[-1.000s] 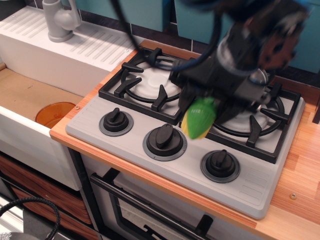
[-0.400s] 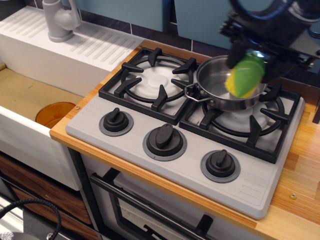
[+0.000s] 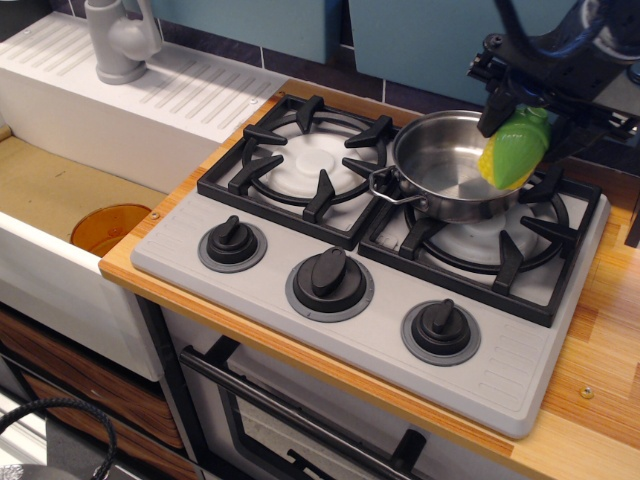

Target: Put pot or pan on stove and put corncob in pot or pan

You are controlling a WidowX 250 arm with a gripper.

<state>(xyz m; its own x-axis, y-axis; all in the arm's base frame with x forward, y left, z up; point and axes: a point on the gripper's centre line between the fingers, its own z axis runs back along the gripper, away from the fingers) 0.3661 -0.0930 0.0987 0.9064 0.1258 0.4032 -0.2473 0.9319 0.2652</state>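
The black hand (image 3: 522,125) was clamped on the glossy, ridged green-and-yellow corncob (image 3: 516,150). It hung over the three-o'clock rim of the round, shiny steel pot (image 3: 445,165) on the stove's (image 3: 300,225) black grate.

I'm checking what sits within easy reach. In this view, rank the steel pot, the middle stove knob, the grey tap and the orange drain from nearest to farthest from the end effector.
1. Steel pot, just below and left of the end effector, on the right burner.
2. Middle stove knob, front of the hob.
3. Grey tap, far left at the back, and orange drain, far left in the sink, are too close to call.
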